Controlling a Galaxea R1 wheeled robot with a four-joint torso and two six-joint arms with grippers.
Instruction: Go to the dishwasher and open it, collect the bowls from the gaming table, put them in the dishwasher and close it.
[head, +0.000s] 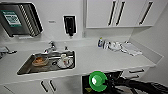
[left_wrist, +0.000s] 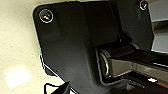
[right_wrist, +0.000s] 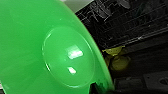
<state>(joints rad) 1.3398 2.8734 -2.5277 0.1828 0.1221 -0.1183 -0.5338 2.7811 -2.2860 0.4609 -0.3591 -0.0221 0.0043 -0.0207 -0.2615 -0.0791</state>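
Note:
The lime green bowl (head: 97, 80) hangs tilted in front of the open dishwasher (head: 85, 80), just under the counter's edge. My right gripper (head: 108, 82) reaches in from the right and is shut on the bowl's rim. In the right wrist view the green bowl (right_wrist: 57, 52) looms large, with the dishwasher's dark racks (right_wrist: 130, 25) behind it. The smaller yellow bowl (right_wrist: 117, 61) lies in the rack. The gaming table is out of view.
A white counter (head: 100, 60) runs across, with a steel sink (head: 27, 68) holding dishes on the left. A bottle and cloths (head: 117, 46) lie at the back right. White cabinets (head: 117, 12) hang above, and drawers (head: 136, 72) sit right of the dishwasher.

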